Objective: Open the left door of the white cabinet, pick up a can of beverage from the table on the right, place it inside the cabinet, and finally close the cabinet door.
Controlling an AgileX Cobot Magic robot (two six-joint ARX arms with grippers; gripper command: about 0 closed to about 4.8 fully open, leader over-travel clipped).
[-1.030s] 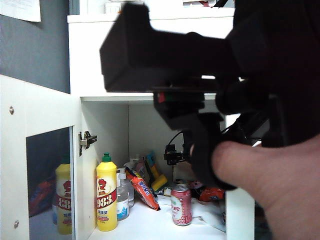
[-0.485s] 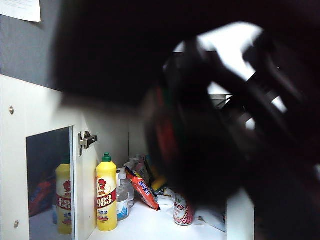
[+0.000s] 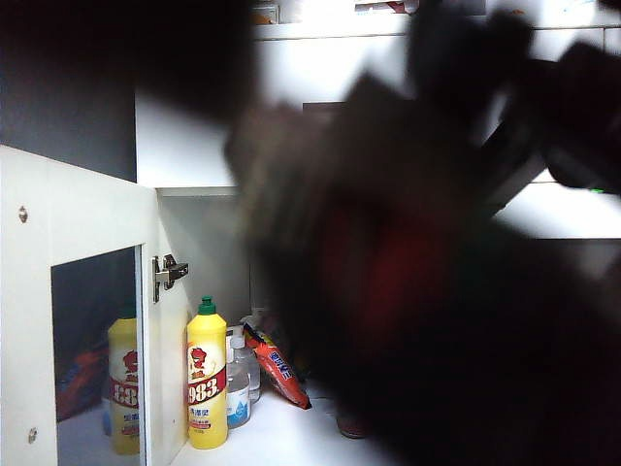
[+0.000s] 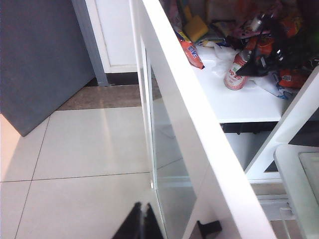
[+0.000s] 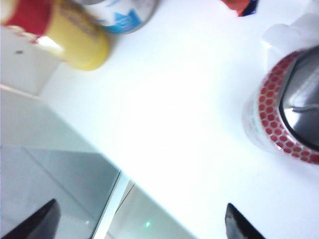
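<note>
1. Exterior view: blurred dark arm fills most of the frame in front of the white cabinet (image 3: 194, 146); no gripper can be picked out here. Left door (image 3: 78, 311) stands swung open, silver hinge (image 3: 168, 275) showing at its edge. On the shelf inside, a yellow bottle (image 3: 206, 379) with green cap stands nearest the hinge, a clear bottle (image 3: 238, 383) just behind it, an orange snack packet (image 3: 277, 367) leaning beside that. Only the base of the can of beverage (image 3: 351, 425) shows under the arm.

2. Left wrist view: looks down along the open door's top edge (image 4: 199, 124) to the tiled floor (image 4: 75, 149). This view shows the can (image 4: 235, 74) whole and upright on the cabinet shelf (image 4: 244, 102), amid packets and a white cloth; the right gripper (image 4: 269, 55) hangs dark just beside it. Left gripper (image 4: 142, 224) sits beside the door's glass, fingers pressed together on nothing visible.

3. Right wrist view: close on the shelf (image 5: 174, 124). Can (image 5: 289, 114) free-standing, red dotted wall and silver top seen. Right gripper (image 5: 139, 219) fingertips spread wide, nothing between them, can off to one side. Yellow bottle's base (image 5: 75, 42) farther along.

4. Against a second ago: the arm then left the can in plain sight in the exterior view; now it hides nearly all of it. Can and door unmoved.
</note>
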